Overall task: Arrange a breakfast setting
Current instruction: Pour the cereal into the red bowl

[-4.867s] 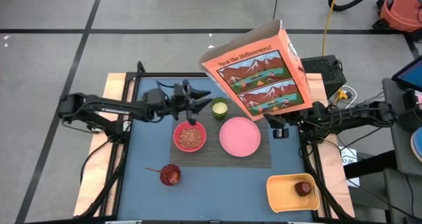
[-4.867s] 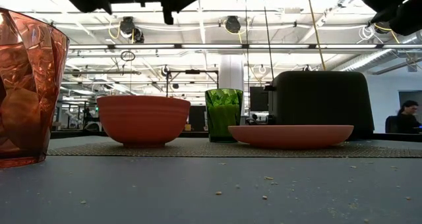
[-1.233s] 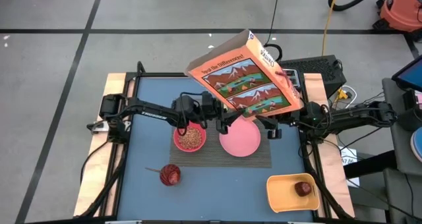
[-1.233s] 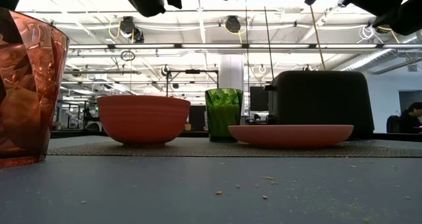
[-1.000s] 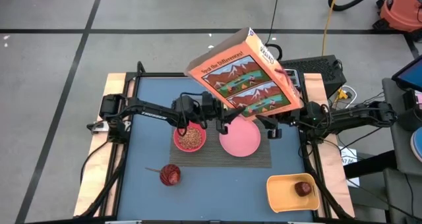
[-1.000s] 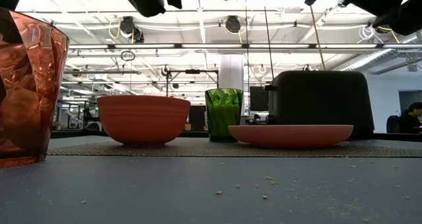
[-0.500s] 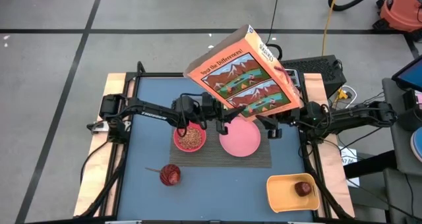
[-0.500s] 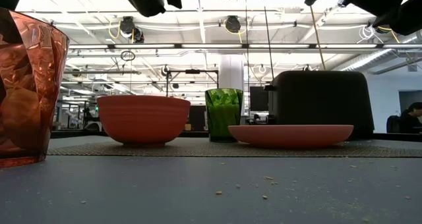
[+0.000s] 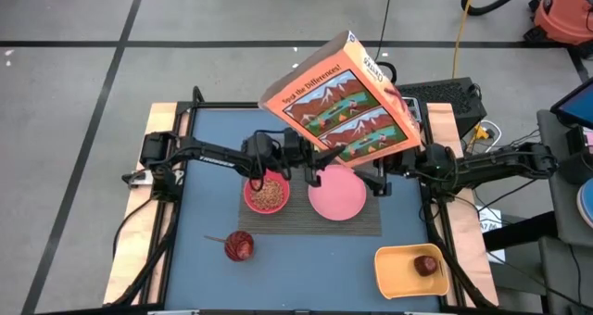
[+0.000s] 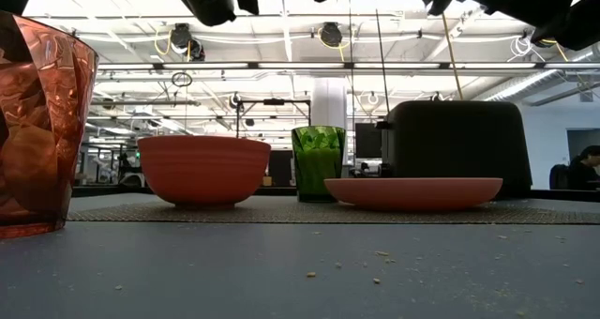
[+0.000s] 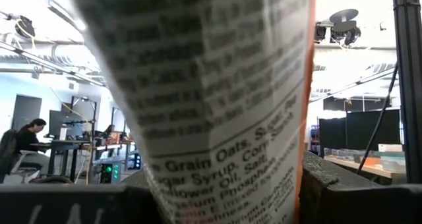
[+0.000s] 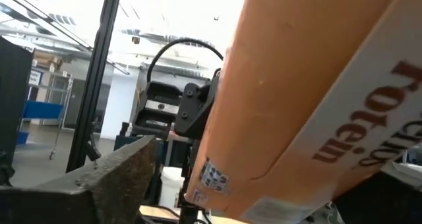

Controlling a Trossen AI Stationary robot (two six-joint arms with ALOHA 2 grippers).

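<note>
The orange cereal box (image 9: pixel 338 102) hangs tilted high over the table's middle. My left gripper (image 9: pixel 313 173) is shut on its lower end. My right gripper (image 9: pixel 375 181) stands open at the same end; in its wrist view one finger (image 12: pixel 112 178) is apart from the box (image 12: pixel 297 99). Below, on the dark striped placemat (image 9: pixel 361 224), sit the pink-red bowl (image 9: pixel 266 195), with cereal in it, and the pink plate (image 9: pixel 336 193). The small red apple (image 9: pixel 426 264) lies in the orange tray (image 9: pixel 398 273). My left gripper pinches the box's narrow printed side panel (image 11: pixel 224 184) at the box's lower end, one finger (image 11: pixel 66 207) on each side. The fingers come from the table's left, slanting upward. The box is lifted clear above the plate and leans toward the far left.
A red tumbler (image 9: pixel 239 246) with a wooden handle (image 9: pixel 215 239) sticking out stands near the front left. A green cup (image 10: pixel 319 162) stands behind the bowl. The black toaster (image 10: pixel 459 150) is at the far right.
My right gripper has opened and let go of the box's lower end. The box stays up in my left gripper and has tipped a little.
</note>
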